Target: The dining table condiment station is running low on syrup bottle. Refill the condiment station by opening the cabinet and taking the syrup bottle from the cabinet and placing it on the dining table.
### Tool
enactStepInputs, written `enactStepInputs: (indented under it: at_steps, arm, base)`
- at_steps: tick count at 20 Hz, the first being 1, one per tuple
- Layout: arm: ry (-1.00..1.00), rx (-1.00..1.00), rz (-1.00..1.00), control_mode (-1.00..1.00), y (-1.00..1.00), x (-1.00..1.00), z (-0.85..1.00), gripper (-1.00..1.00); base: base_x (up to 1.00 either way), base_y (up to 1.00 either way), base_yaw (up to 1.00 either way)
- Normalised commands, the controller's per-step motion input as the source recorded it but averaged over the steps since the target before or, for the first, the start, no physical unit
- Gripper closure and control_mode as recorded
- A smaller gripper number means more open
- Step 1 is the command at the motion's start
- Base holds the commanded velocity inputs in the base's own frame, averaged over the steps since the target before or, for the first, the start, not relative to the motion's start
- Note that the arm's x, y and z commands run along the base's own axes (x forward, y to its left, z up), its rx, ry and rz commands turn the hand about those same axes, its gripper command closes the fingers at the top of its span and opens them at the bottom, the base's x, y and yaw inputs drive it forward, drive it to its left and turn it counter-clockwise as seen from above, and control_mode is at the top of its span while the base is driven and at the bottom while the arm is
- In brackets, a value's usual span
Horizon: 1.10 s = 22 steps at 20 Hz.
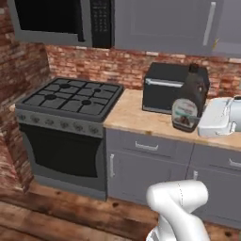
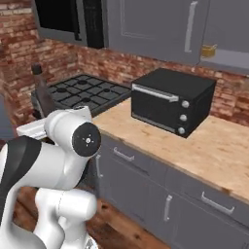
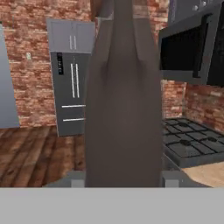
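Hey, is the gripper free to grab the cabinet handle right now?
Probably not: the gripper is shut on the syrup bottle, so it has no free grip, though nothing stands before the cabinet handle.

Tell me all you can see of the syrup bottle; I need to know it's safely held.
The syrup bottle is a dark-brown jug with a black cap, narrow neck and pale front label. It stands upright in the air in front of the black toaster oven, gripped by the hand. In the hand view its brown body rises between the fingers.
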Motion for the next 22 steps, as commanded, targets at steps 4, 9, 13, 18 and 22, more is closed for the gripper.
enactStepInputs:
  at_steps: [4, 9, 13, 18, 22]
  arm:
    - [0.0, 0.0, 0.0, 1.0, 0.0, 0.0, 0.0, 1.0]
    - [0.0, 0.0, 0.0, 1.0, 0.0, 0.0, 0.0, 1.0]
    - [0.0, 0.0, 0.0, 1.0, 0.0, 0.0, 0.0, 1.0]
    - [0.0, 0.0, 0.0, 1.0, 0.0, 0.0, 0.0, 1.0]
    - [0.0, 0.0, 0.0, 1.0, 0.0, 0.0, 0.0, 1.0]
  base:
    - [-0.1, 0.8, 0.69]
    - [0.01, 0.79, 0.7]
    - [0.16, 0.79, 0.66]
    - [0.25, 0.75, 0.65]
    - [0.34, 0.64, 0.67]
